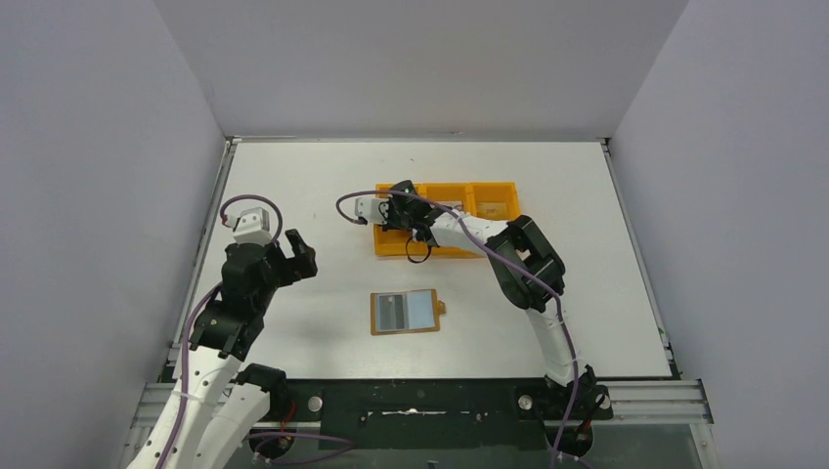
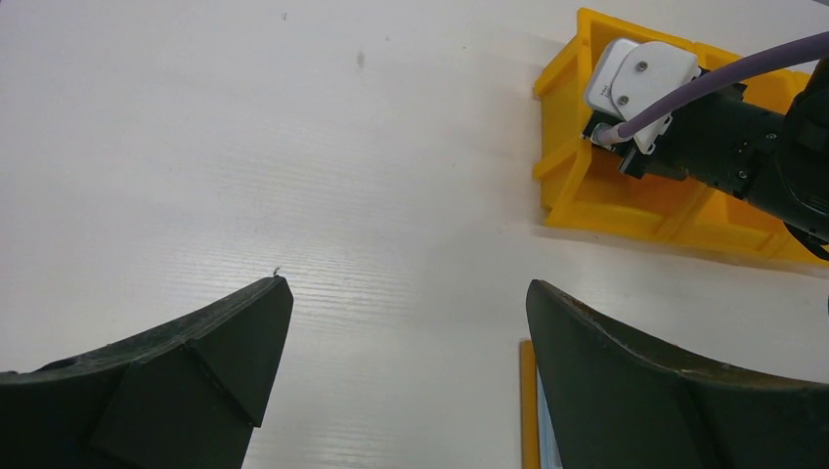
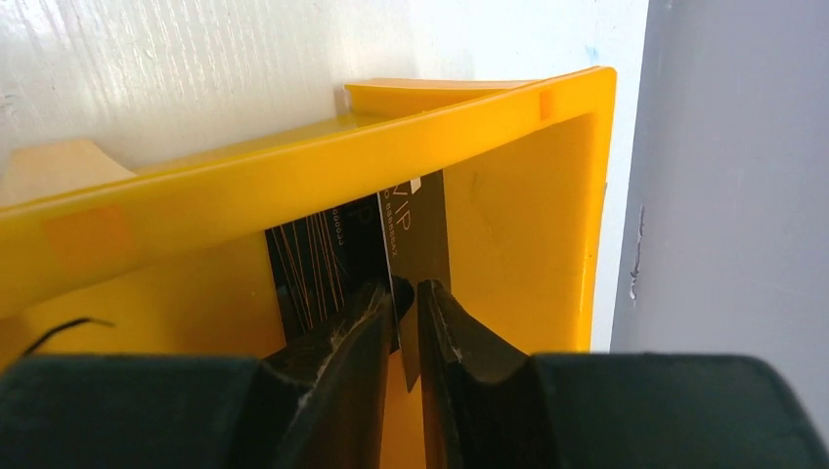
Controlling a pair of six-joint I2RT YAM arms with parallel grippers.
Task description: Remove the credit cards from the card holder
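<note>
Right gripper (image 3: 404,291): jaws close either side of a dark card (image 3: 420,225) standing in the orange tray (image 3: 293,186); we cannot tell whether they pinch it. Left gripper (image 2: 406,283): jaws released, wide, empty. Wallet (image 1: 406,313): open on the white table (image 1: 323,176), grey contents too small to make out. Grey walls (image 1: 98,147) around.

Orange tray (image 1: 494,185), tan-brown card holder (image 1: 405,313) with grey pockets, black white-lettered card (image 3: 422,234), white table (image 1: 323,186).

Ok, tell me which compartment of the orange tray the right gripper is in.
The end compartment at the top view's left, where the right gripper flanks a dark card; it reaches neither of the other two.
</note>
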